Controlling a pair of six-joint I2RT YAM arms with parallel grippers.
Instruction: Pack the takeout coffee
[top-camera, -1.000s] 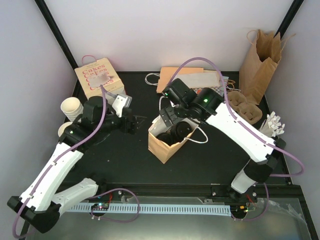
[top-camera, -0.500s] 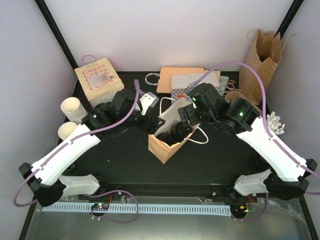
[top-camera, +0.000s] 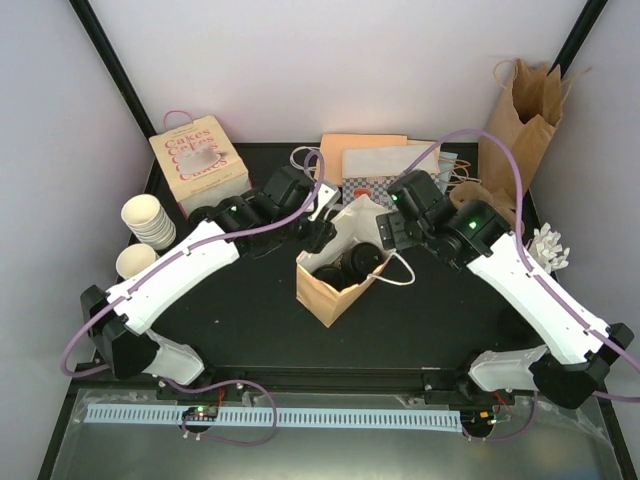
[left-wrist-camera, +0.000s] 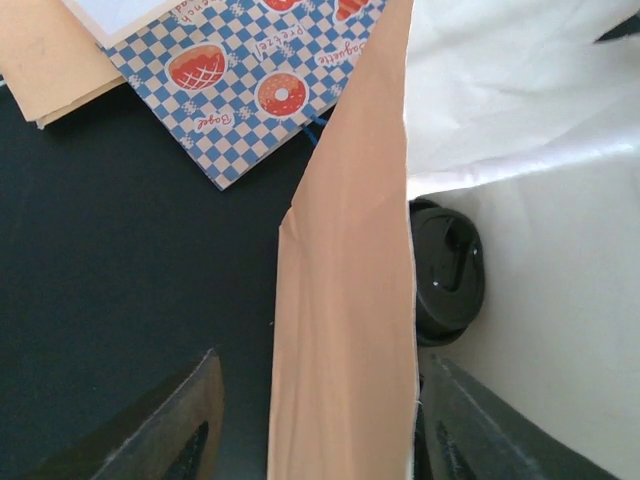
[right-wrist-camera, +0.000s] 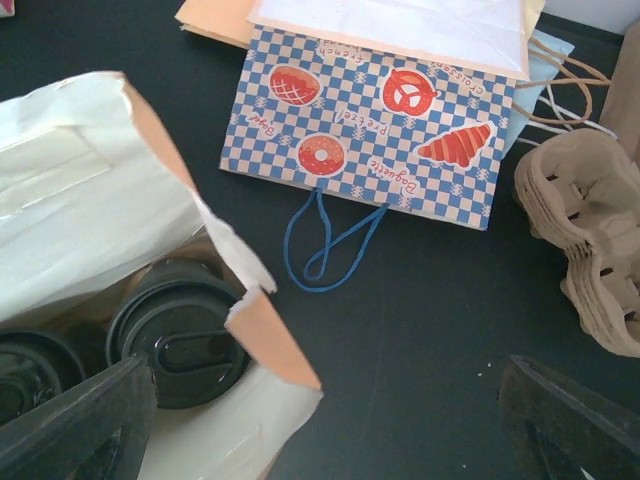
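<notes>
Takeout coffee (right-wrist-camera: 185, 345) in bag (right-wrist-camera: 90, 200) below right claw (right-wrist-camera: 325, 400), spread; left claw (left-wrist-camera: 320, 385) spread astride wall.

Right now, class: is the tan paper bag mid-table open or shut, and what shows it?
Open. The tan paper bag gapes at the top, showing its white lining and round black plastic lids inside.

An open paper bag (top-camera: 330, 292) stands mid-counter (top-camera: 250, 320) with lidded coffee cups (top-camera: 362, 262) inside. Behind it lie flat bags (top-camera: 365, 160). A cake box (top-camera: 197, 160) sits back left, stacked cups (top-camera: 145, 218) before it. A tall bag (top-camera: 520, 120) stands back right, cup carriers (top-camera: 495, 222) before it.
</notes>
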